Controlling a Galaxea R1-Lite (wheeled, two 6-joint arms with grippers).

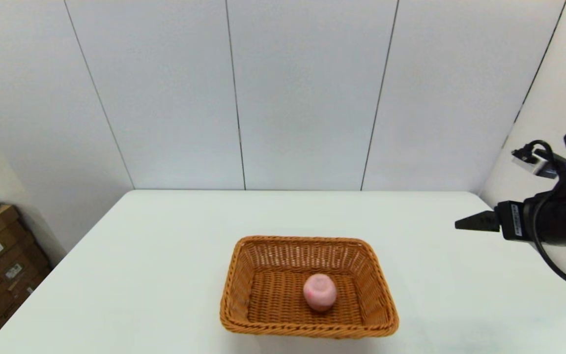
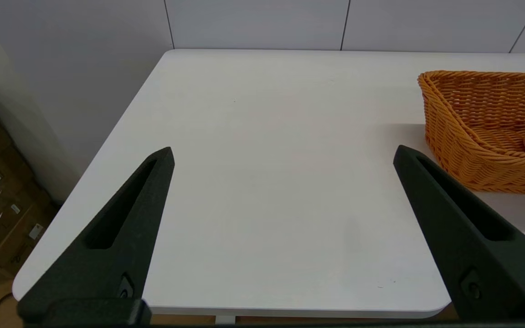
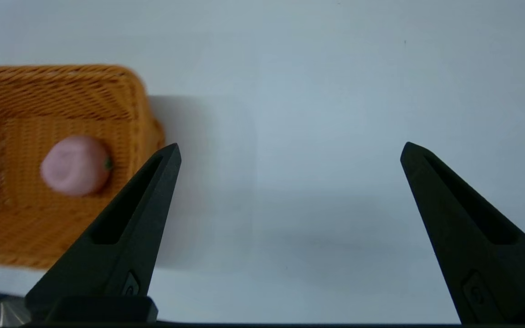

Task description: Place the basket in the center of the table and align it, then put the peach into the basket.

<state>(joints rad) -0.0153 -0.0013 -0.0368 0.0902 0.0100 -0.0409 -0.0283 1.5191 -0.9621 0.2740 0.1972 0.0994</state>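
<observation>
On the white counter (image 1: pixel 155 255): one wicker basket (image 1: pixel 263 322), one peach (image 1: pixel 320 292) resting inside it.
The pale-pink, red-blotched fruit sits mid-basket; right gripper (image 3: pixel 290 150) and left gripper (image 2: pixel 283 152) hover clear, jaws wide apart, empty.

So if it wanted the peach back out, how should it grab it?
Probably from straight above, fingers closing across the round middle of the peach. It sits on the floor of the basket, whose flared walls block a sideways reach. The open right gripper is nearer.
</observation>
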